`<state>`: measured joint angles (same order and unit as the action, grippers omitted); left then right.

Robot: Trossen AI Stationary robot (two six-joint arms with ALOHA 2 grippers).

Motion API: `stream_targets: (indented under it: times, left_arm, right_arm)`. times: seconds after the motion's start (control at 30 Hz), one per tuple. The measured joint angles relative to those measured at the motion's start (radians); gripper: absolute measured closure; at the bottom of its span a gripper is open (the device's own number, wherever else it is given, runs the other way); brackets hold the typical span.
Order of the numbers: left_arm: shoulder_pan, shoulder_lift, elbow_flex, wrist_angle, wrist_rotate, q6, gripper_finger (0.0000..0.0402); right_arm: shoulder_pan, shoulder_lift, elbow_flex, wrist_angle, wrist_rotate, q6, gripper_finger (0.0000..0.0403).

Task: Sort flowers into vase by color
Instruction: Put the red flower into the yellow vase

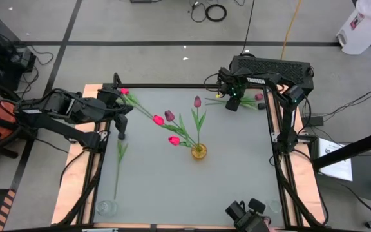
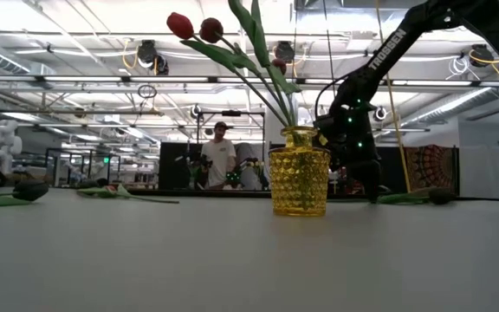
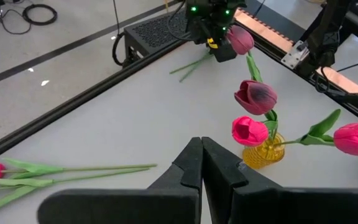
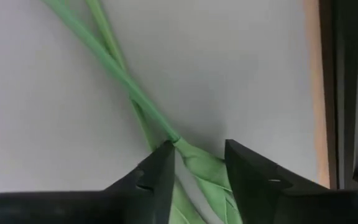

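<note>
A yellow glass vase (image 1: 199, 152) (image 2: 300, 182) stands mid-table with several pink, red and maroon tulips (image 1: 172, 125) in it. More flowers (image 1: 247, 103) lie flat at the far right corner. My right gripper (image 1: 232, 104) (image 4: 197, 155) points down over them, open, its fingers on either side of a green stem and leaf base (image 4: 188, 152). My left gripper (image 1: 122, 132) (image 3: 202, 155) hangs shut and empty above the table's left side. A pink tulip (image 1: 126, 94) lies at the far left, and another stem (image 1: 120, 153) lies on the left. My right gripper comes from above, its fingers lying across the green stem where it meets the leaf (image 4: 178, 144). One fingertip (image 4: 160, 168) stands right beside the stem. I cannot tell whether it touches. The stem lies flat on the table.
Small clear glass vases stand at the near left corner (image 1: 106, 207) and the near right corner (image 1: 274, 206). The black frame rail (image 1: 172, 85) runs along the far edge, close to my right gripper. A person (image 2: 222, 156) stands in the room beyond.
</note>
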<state>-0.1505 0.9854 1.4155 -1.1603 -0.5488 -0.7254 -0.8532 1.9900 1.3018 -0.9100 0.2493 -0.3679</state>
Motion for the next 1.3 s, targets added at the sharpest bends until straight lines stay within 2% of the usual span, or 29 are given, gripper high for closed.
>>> stream_targets:
  times: [0.43,0.97,1.3]
  left_arm:
    - [0.0,0.0,0.0,0.0,0.0,0.0,0.0392]
    - [0.0,0.0,0.0,0.0,0.0,0.006,0.0392]
    - [0.0,0.0,0.0,-0.001,0.0,0.008,0.0392]
  right_arm:
    - [0.0,0.002,0.0,-0.01,0.009,-0.014,0.0396]
    - [0.012,-0.004,-0.001,-0.099,0.012,-0.006,0.0402]
    - [0.036,-0.118,-0.001,-0.089,0.003,0.016,0.0403]
